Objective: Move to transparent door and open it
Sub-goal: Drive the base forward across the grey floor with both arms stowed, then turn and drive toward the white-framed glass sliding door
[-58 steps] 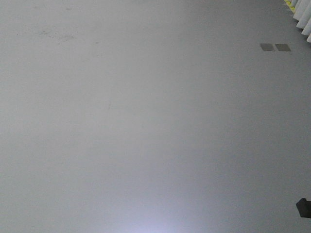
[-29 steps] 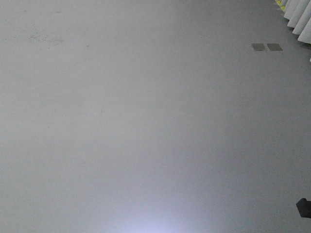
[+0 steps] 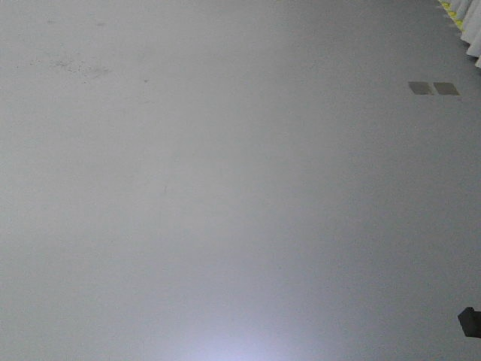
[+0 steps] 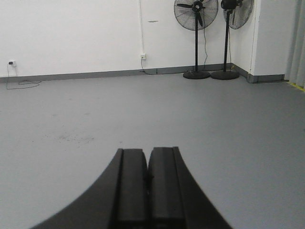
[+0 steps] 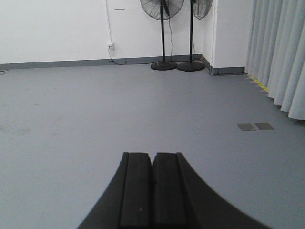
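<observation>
Shifted right and down in the front view since half a second ago, the two floor plates [image 3: 434, 88] sit lower, and less curtain [image 3: 473, 37] shows in the corner beyond them. Over the grey floor [image 3: 225, 226], the left end effector [image 4: 147, 153] and right end effector [image 5: 152, 156] each have fingers pressed together, holding nothing. Fans [image 5: 162, 7] stand at the wall far beyond the plates. No view shows the door.

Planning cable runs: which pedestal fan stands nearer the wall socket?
The left-hand fan, just right of the socket; the other fan stands further right, by the corner.
</observation>
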Motion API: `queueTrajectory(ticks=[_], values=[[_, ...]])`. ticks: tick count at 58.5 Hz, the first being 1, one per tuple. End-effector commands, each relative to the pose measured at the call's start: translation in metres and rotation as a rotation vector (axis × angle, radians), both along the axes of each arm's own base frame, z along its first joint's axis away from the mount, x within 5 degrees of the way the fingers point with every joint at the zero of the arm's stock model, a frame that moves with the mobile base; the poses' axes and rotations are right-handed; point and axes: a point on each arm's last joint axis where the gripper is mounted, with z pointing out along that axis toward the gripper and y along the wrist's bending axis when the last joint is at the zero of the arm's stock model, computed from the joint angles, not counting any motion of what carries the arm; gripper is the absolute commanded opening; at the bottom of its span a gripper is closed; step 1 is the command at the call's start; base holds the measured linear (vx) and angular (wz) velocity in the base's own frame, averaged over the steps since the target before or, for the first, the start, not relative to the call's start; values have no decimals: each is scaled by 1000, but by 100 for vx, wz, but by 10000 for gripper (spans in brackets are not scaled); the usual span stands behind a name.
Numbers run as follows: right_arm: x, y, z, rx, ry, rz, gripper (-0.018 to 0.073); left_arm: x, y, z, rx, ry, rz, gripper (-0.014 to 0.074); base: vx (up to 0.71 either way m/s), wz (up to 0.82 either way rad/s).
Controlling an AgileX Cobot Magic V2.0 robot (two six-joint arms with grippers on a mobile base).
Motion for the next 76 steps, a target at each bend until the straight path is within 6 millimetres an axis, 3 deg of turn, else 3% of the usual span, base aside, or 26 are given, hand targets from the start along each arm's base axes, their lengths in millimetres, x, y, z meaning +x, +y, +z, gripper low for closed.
queueTrajectory(ticks=[1, 41, 76], values=[[0, -2, 7, -9, -91, -22, -6, 0, -1, 3, -16, -83, -13, -6, 33, 13], [0, -2, 7, -9, -88, -22, -6, 0, -1, 3, -16, -83, -13, -6, 45, 26], [0, -2, 7, -9, -89, -22, -6, 0, -1, 3, -16, -83, -13, -6, 57, 68]])
